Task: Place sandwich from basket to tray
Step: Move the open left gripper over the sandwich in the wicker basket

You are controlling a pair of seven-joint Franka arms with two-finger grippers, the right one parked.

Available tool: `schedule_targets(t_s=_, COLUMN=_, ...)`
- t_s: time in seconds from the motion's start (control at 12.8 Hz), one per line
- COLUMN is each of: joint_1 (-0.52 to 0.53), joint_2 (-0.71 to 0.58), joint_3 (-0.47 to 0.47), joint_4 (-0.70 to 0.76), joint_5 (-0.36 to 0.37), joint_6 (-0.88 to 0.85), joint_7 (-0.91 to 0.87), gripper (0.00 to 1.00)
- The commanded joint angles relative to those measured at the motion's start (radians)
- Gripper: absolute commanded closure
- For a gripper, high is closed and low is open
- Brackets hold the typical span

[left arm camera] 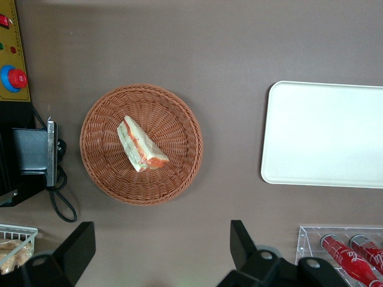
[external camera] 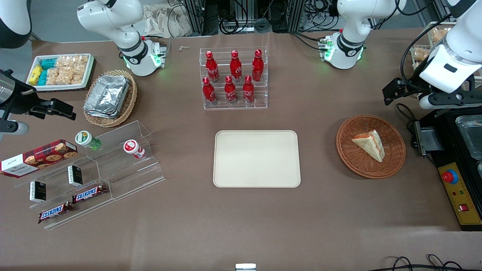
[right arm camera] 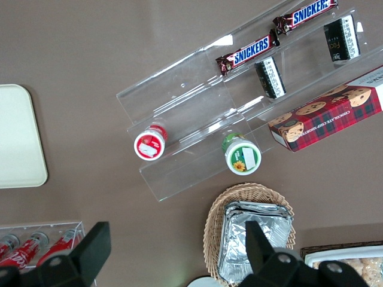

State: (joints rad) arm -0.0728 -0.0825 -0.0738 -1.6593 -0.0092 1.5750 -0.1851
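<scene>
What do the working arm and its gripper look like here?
The left arm has glossy white rounded shells with black joint sections and black cables alongside. Its base shows green lights. The gripper, above the table near the basket, has black, blocky, wedge-tipped fingers.

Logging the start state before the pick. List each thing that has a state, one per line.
sandwich: lying in the basket, unwrapped, untouched
basket: holds only the sandwich
tray: nothing on it
pincer: open, raised above the table beside the basket, holding nothing
bottles: upright in their clear rack
</scene>
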Motion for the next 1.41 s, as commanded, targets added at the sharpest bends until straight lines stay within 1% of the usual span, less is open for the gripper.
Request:
schedule_targets(t_s=0.0, joint_1=0.001, joint_2=0.004, joint_3=-0.006, joint_4=0.015, joint_5=0.015, joint_6=-0.020, joint_7=-0.016, gripper=0.00)
schedule_targets(t_s=0.39, joint_1=0.002, joint_2=0.004, joint_3=-0.001, joint_4=0.004, joint_5=0.023, joint_6=-0.033, joint_7=-0.004, gripper=0.00)
schedule_targets(t_s=0.47, joint_1=0.002, joint_2=0.004, joint_3=0.006, joint_4=0.004, joint_5=0.023, joint_6=-0.074, joint_7=-0.004, gripper=0.00)
schedule_targets(t_s=0.7, joint_1=0.008, joint_2=-0.003, joint_3=0.058, joint_4=-0.013, joint_5=0.040, joint_6=-0.087, joint_7=-0.025, gripper=0.00)
schedule_targets(t_s=0.86, joint_1=0.008, joint_2=-0.023, joint_3=0.100, joint_4=-0.075, joint_5=0.043, joint_6=-0.081, joint_7=-0.069, gripper=0.00)
schedule_targets(t_s=1.02, joint_1=0.008, joint_2=-0.057, joint_3=0.108, joint_4=-0.166, joint_5=0.046, joint_6=-0.023, joint_7=-0.103, gripper=0.00)
schedule_targets(t_s=1.17, joint_1=0.008, joint_2=-0.123, joint_3=0.117, joint_4=-0.329, joint_5=0.045, joint_6=0.112, joint_7=-0.225, gripper=0.00)
schedule_targets(t_s=1.33, joint_1=0.008, joint_2=-0.172, joint_3=0.120, joint_4=-0.492, joint_5=0.041, joint_6=0.274, joint_7=-0.295, gripper=0.00)
